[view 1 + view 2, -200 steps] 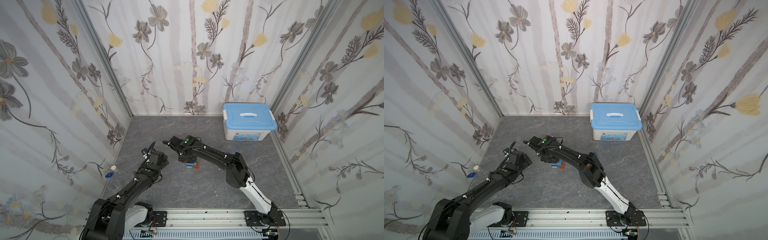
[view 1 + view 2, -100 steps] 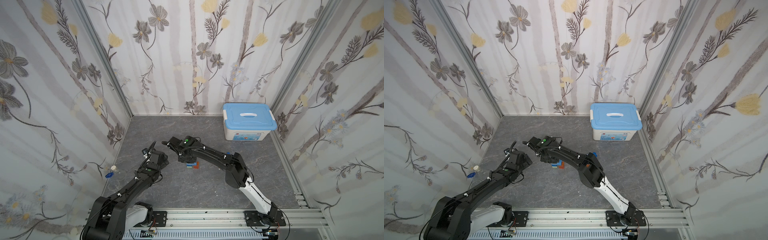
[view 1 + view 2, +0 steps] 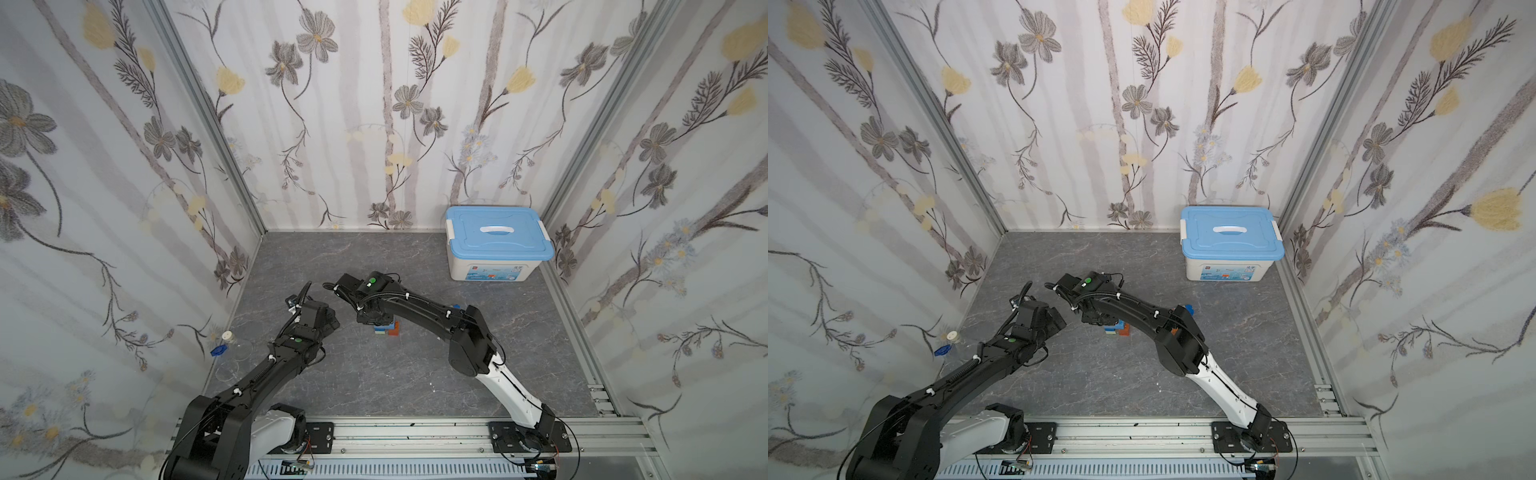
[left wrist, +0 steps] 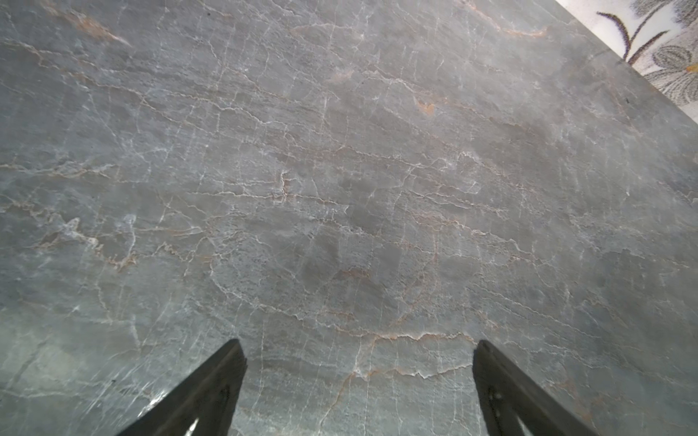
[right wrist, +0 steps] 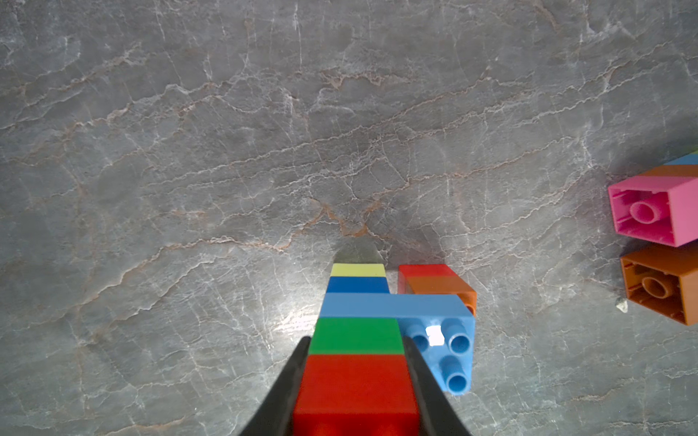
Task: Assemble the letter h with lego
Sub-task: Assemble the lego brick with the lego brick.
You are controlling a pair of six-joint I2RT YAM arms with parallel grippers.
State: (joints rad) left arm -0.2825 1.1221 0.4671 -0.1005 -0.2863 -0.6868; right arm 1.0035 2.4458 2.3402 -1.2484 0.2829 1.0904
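In the right wrist view a lego stack stands upright on the grey table: lime, blue, a long light-blue brick, green and red on top. The light-blue brick bridges to a short red and orange leg. My right gripper is shut on the top red brick, with a finger against each side. In both top views the stack peeks out under the right wrist. My left gripper is open over bare table, left of the stack.
A loose pink brick and an orange brick lie on their sides near the stack. A white storage box with a light-blue lid stands at the back right. Small clear items with a blue cap sit by the left wall.
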